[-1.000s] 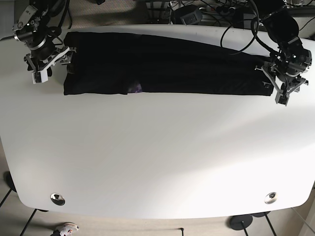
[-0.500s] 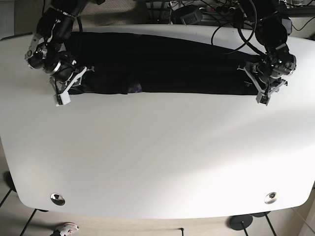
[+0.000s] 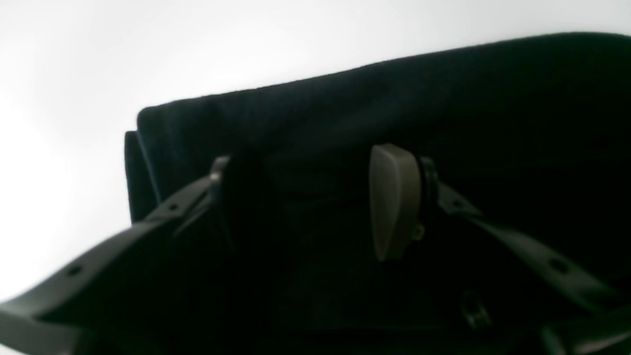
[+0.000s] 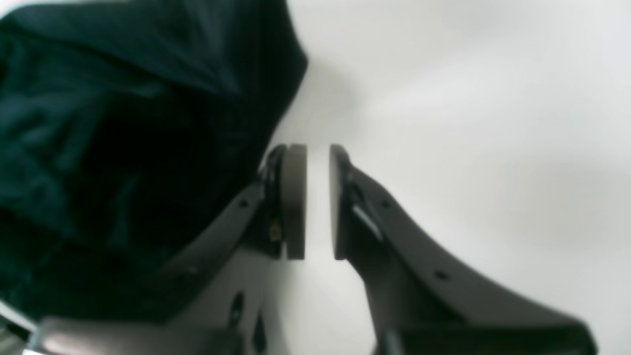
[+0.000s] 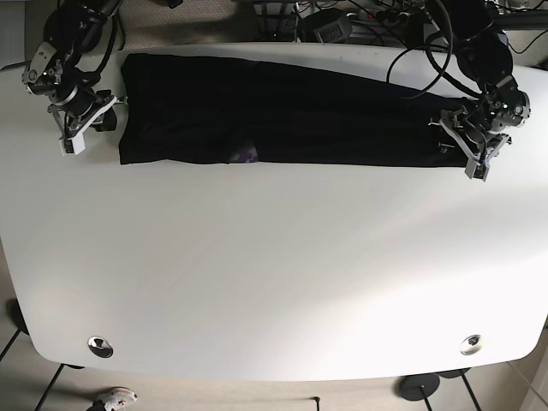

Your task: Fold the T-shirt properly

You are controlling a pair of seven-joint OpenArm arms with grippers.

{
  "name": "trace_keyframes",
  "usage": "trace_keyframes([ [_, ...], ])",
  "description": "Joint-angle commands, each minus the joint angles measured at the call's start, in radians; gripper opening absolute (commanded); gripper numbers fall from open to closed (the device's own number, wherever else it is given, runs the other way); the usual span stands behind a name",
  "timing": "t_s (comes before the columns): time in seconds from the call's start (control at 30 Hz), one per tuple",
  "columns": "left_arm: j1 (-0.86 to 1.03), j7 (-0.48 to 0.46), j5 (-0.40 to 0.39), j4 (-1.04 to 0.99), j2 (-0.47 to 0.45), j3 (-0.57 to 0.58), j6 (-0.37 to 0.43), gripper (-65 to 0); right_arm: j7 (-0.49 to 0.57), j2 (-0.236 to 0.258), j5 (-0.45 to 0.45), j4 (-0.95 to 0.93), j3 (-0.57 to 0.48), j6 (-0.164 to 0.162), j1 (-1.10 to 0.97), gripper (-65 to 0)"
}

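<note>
Table: we see it white.
T-shirt: black, a long band along the table's far edge (purple patch showing).
Left gripper: fingers apart over the shirt's end.
Right gripper: fingers slightly apart, beside the other end.

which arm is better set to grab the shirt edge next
Probably the left. Its end effector is open with both fingers over the T-shirt near its end edge. The right end effector is nearly closed on nothing, over bare table beside the cloth.
</note>
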Motion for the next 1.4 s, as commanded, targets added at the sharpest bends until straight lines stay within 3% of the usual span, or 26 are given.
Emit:
trace_keyframes([
  [0.03, 0.003, 0.044, 0.053, 0.002, -0.007, -0.002, 0.01, -32.6, 0.02, -0.022, 0.064, 0.153, 0.004, 0.002, -0.013, -56.8],
  [0.17, 0.003, 0.044, 0.053, 0.0, -0.005, 0.0, 0.01, -32.6, -0.147, -0.039, 0.228, 0.273, -0.039, 0.002, 0.001, -56.8],
  [0.27, 0.001, 0.044, 0.053, 0.0, -0.005, 0.0, 0.01, -32.6, -0.162, -0.039, 0.289, 0.271, -0.146, 0.002, 0.007, -56.9],
  [0.37, 0.001, 0.044, 0.053, 0.0, -0.005, 0.0, 0.01, -32.6, -0.161, -0.085, 0.179, 0.231, -0.263, 0.002, 0.007, -57.1],
  [0.47, 0.001, 0.044, 0.053, 0.0, -0.005, 0.0, 0.01, -32.6, -0.124, -0.119, 0.059, 0.162, -0.266, 0.002, 0.007, -57.1],
  [0.53, 0.001, 0.044, 0.053, 0.0, -0.005, 0.0, 0.01, -32.6, -0.084, -0.104, 0.007, 0.107, -0.266, 0.002, -0.014, -57.1],
  [0.6, 0.001, 0.044, 0.053, 0.0, -0.005, 0.0, 0.01, -32.6, -0.043, -0.055, 0.002, 0.072, -0.261, 0.002, -0.052, -57.1],
  [0.77, 0.001, 0.044, 0.053, -0.001, -0.008, 0.0, 0.01, -32.6, -0.027, -0.013, 0.002, 0.142, -0.253, 0.002, -0.157, -57.2],
  [0.93, 0.001, 0.044, 0.053, -0.001, -0.007, 0.0, 0.01, -32.6, -0.027, -0.062, 0.002, 0.31, -0.223, 0.002, -0.201, -57.2],
  [1.1, 0.001, 0.044, 0.053, -0.001, -0.005, 0.0, 0.01, -32.6, -0.033, -0.104, 0.062, 0.307, -0.255, 0.002, -0.152, -57.1],
  [1.2, 0.001, 0.044, 0.053, -0.001, -0.005, 0.0, 0.01, -32.6, -0.033, -0.107, -0.001, 0.267, -0.379, 0.002, -0.12, -57.1],
  [1.4, 0.003, 0.043, 0.053, -0.027, -0.011, -0.005, 0.01, -32.6, 0.011, -0.131, -0.144, 0.079, -0.379, 0.002, -0.054, -57.2],
])
